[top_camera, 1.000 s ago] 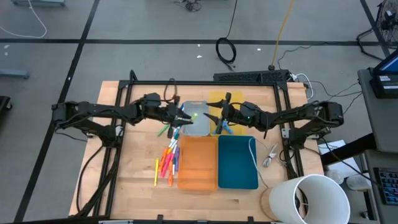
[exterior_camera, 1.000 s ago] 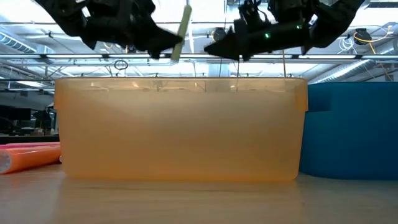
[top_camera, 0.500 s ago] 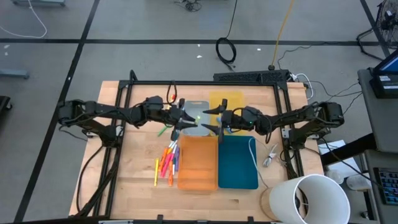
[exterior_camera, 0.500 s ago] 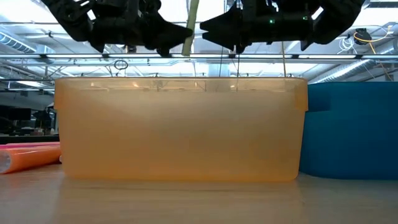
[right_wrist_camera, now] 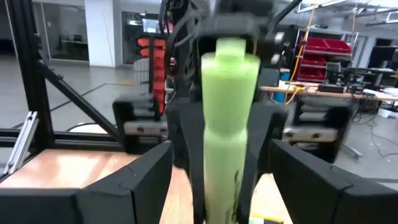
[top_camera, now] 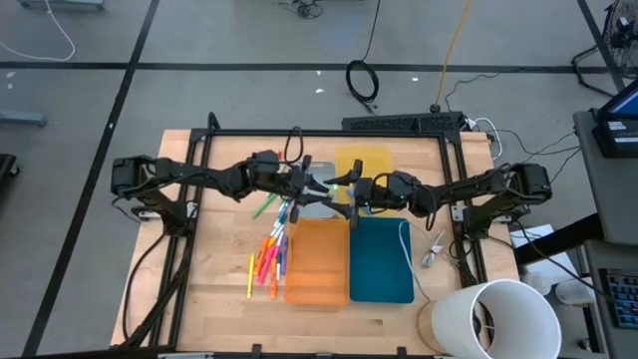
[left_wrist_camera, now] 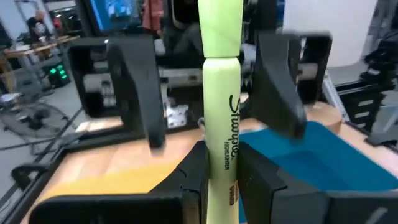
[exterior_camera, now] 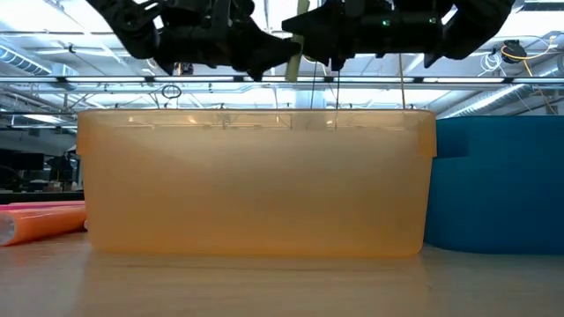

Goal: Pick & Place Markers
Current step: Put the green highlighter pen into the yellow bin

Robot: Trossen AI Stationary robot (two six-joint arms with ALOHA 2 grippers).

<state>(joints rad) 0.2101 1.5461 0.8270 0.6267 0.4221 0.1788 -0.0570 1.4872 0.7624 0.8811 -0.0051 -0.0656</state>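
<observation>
My left gripper point(top_camera: 317, 186) has moved further toward the middle since half a second ago and now sits nose to nose with my right gripper point(top_camera: 349, 192), above the grey tray point(top_camera: 321, 208) at the far edge of the orange tray point(top_camera: 317, 261). Left gripper is clamped on the light green marker point(left_wrist_camera: 221, 93), which stands upright between its fingers point(left_wrist_camera: 193, 171), cap end up. Right gripper fingers point(right_wrist_camera: 140, 177) are spread wide on either side of the same marker point(right_wrist_camera: 229, 118), not touching it. In the low view the marker point(exterior_camera: 298, 63) has shifted right and hangs well above the orange tray's rim point(exterior_camera: 256, 119). The loose markers point(top_camera: 269, 254) lie on the wooden surface point(top_camera: 219, 259) just beside the orange tray's left wall, a green one point(top_camera: 263, 206) apart nearer my left arm. The teal tray point(top_camera: 381, 261) touches the orange tray's other side; the yellow tray point(top_camera: 364, 160) lies behind. Open surface remains left of the marker pile and along the near edge.
</observation>
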